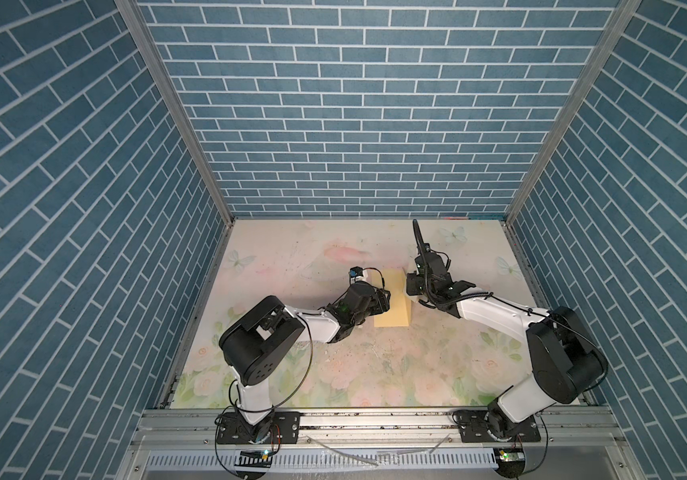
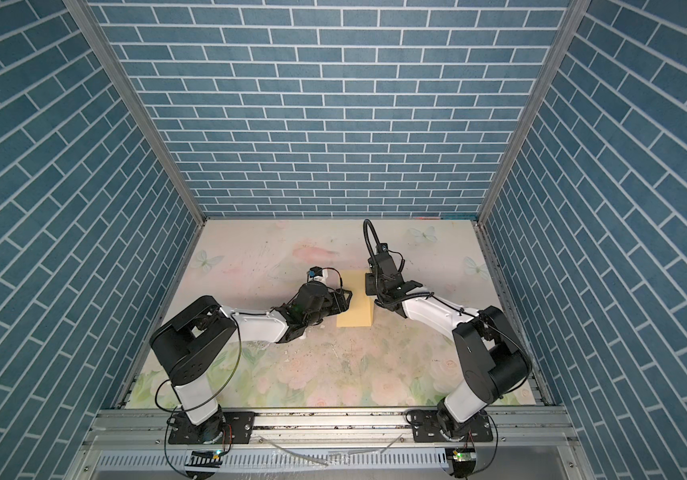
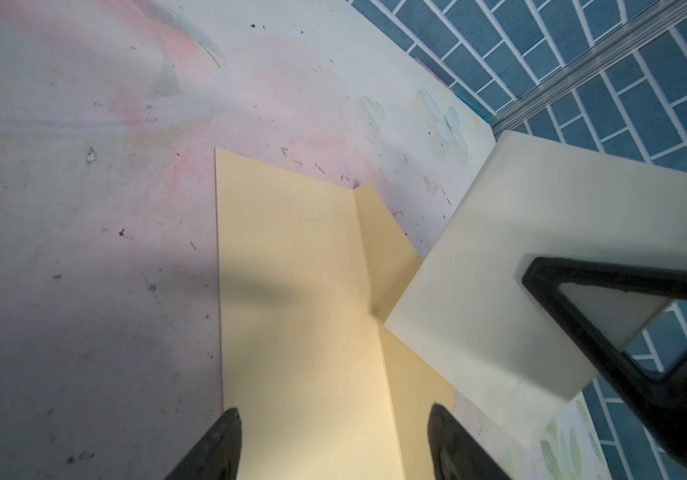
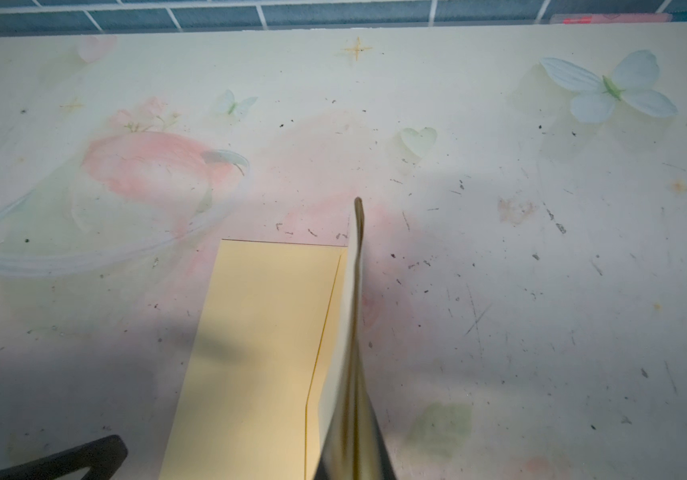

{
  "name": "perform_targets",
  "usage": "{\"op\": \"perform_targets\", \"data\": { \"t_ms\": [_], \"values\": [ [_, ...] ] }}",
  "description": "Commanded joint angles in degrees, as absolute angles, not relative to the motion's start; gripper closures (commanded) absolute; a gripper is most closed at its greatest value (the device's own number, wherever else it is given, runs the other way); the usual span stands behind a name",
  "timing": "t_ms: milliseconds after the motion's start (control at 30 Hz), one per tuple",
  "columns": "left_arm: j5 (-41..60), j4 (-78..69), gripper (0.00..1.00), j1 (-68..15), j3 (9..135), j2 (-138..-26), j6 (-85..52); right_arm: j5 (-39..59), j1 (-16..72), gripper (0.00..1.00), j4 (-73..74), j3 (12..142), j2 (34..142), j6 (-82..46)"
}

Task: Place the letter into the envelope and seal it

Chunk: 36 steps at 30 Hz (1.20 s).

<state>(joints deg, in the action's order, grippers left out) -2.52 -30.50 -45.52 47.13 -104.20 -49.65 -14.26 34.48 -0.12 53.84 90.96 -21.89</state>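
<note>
Scuffed floral-print tabletop (image 1: 291,257) is carrying plain mustard-yellow paper envelope (image 3: 291,291), lying flat mid-table, its creased flap tilting up along one long side. Pale cream smooth paper letter (image 3: 499,270) is hanging over that flap, corner at the crease. Right gripper (image 4: 354,457) is pinching the letter tight. Left gripper (image 3: 333,444) is hovering over the envelope's end, fingers spread, gripping nothing.

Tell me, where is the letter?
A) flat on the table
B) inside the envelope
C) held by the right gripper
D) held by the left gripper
C: the right gripper is shut on the pale letter, holding it by the flap side of the envelope. The left gripper is open and holds nothing.
</note>
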Motion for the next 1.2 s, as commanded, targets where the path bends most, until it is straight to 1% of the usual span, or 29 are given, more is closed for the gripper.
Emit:
{"op": "perform_targets", "data": {
  "t_ms": [0,200,600,1167],
  "values": [
    [-2.9,-29.8,0.29,-45.8,48.5,-105.7,-49.9,-17.1,34.2,1.00,-1.4,56.6,92.0,-19.5],
    [-3.4,-30.3,0.31,-45.7,48.7,-107.2,-50.5,-17.7,34.0,1.00,-1.5,56.4,93.7,-19.7],
    [-3.9,-31.3,0.36,-45.7,48.4,-109.0,-51.1,-13.7,32.5,1.00,0.0,54.3,95.6,-23.5],
    [-4.3,-32.6,0.37,-45.7,48.1,-110.7,-51.6,-9.2,31.4,1.00,-1.1,54.8,97.8,-23.8]
  ]
}}
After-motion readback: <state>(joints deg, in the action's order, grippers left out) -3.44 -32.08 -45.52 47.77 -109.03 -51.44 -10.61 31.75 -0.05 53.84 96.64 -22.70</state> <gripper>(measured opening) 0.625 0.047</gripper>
